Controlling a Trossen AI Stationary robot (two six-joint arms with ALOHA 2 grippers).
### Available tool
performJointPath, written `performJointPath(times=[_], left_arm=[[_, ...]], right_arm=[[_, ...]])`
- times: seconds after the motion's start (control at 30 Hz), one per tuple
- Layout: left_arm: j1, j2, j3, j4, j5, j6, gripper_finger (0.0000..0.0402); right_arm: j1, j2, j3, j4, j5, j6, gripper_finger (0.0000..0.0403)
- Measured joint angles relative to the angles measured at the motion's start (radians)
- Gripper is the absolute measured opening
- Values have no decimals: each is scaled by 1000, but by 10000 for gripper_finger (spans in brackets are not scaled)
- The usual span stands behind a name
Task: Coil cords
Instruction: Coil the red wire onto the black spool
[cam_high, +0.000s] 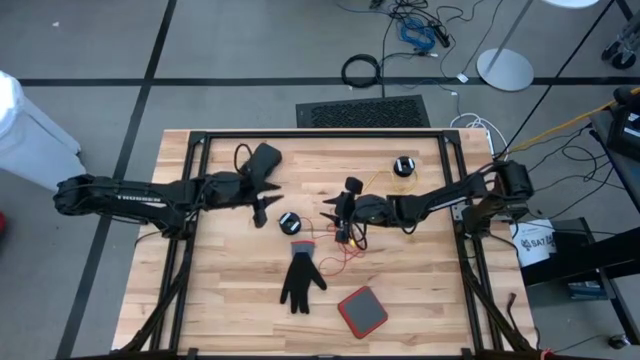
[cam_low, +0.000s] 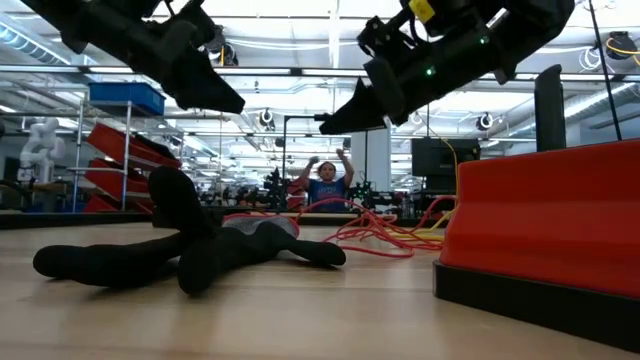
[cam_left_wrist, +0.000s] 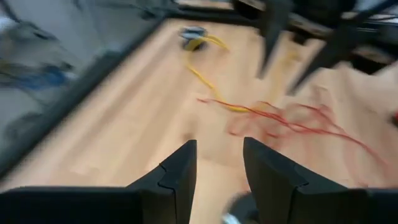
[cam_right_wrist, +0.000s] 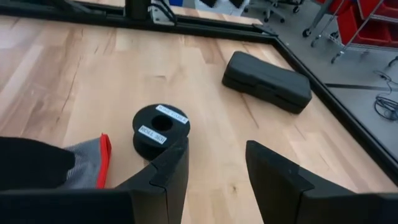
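From above: left arm stretched level from the table's left edge toward the middle, left gripper (cam_high: 262, 210) pointing right over bare wood just left of a black puck (cam_high: 289, 222). Right arm reaching in from the right edge, elbow bent, right gripper (cam_high: 343, 228) hanging over the tangle of cords (cam_high: 345, 250), thin red and yellow strands spread at mid-table. A yellow strand running up to a second puck (cam_high: 403, 166) near the far edge. Black glove (cam_high: 301, 277) lying flat toward the near edge, red-and-black case (cam_high: 362, 311) to its right, black pouch (cam_high: 264, 160) at far left.

From table height: both arms angled down from above, tips clear of the wood, cords heaped behind the glove (cam_low: 190, 255).

From the left wrist: fingers (cam_left_wrist: 180, 177) parted with a clear gap, nothing between them; cords (cam_left_wrist: 267, 115) ahead on the wood.

From the right wrist: fingers (cam_right_wrist: 171, 171) apart and empty, short of the labelled puck (cam_right_wrist: 160, 129), glove cuff beside it, pouch (cam_right_wrist: 266, 81) farther off.
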Motion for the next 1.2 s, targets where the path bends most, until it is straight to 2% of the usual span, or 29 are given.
performJointPath(times=[0.17,0.33,0.57,0.7,0.93,1.2], left_arm=[[-19,0,0,-33,152,-33,140],[-86,0,0,98,183,44,140],[-159,0,0,396,-9,257,140],[-162,0,50,425,-56,317,140],[-164,0,199,293,-103,378,140],[-164,0,350,-150,-314,392,140]], right_arm=[[0,15,0,-3,0,0,146],[0,13,0,2,0,0,146],[0,12,0,2,0,0,146],[0,12,0,1,0,0,146],[0,12,0,1,0,0,146],[0,11,0,1,0,0,146]])
